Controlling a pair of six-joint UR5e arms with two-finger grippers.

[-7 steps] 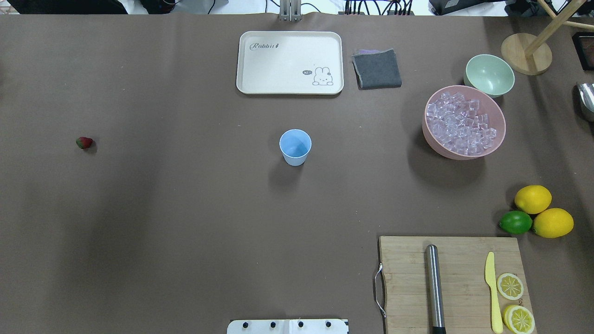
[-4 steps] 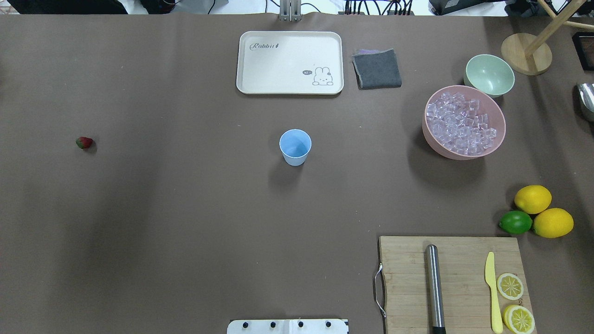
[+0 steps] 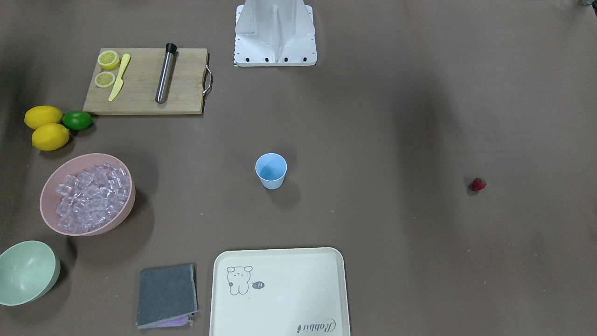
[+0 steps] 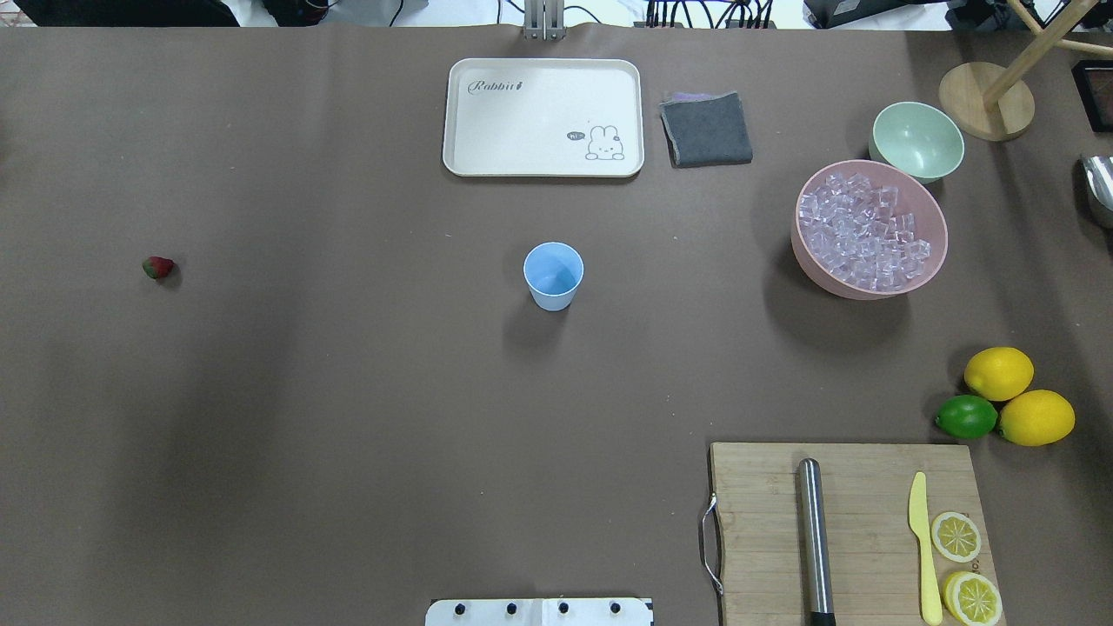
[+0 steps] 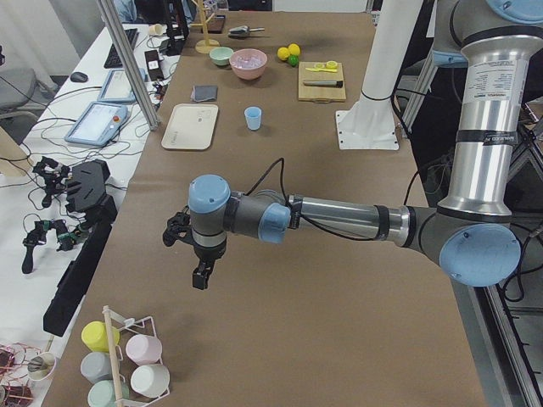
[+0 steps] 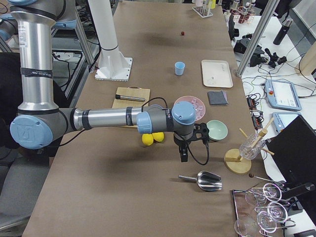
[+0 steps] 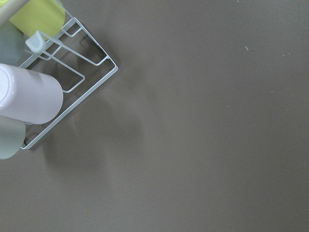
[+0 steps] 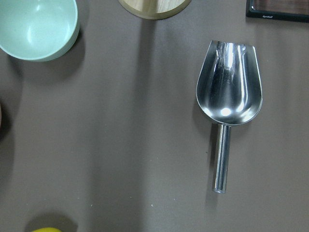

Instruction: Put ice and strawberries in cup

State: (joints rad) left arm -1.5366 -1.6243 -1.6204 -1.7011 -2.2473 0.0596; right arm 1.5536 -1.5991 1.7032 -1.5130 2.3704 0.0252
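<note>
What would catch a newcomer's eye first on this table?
The wide pink bowl heaped with clear glassy ice cubes, on the robot's right, stands out most, with two yellow lemons and a green lime nearer the robot. The small light-blue plastic cup stands empty and alone mid-table, and a tiny red strawberry lies far off on the robot's left.

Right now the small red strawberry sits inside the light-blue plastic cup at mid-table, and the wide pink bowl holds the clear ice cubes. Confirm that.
One thing is wrong: the small red strawberry lies on the brown table far to the robot's left, not inside the light-blue plastic cup, as the overhead view shows. The rest stands.
</note>
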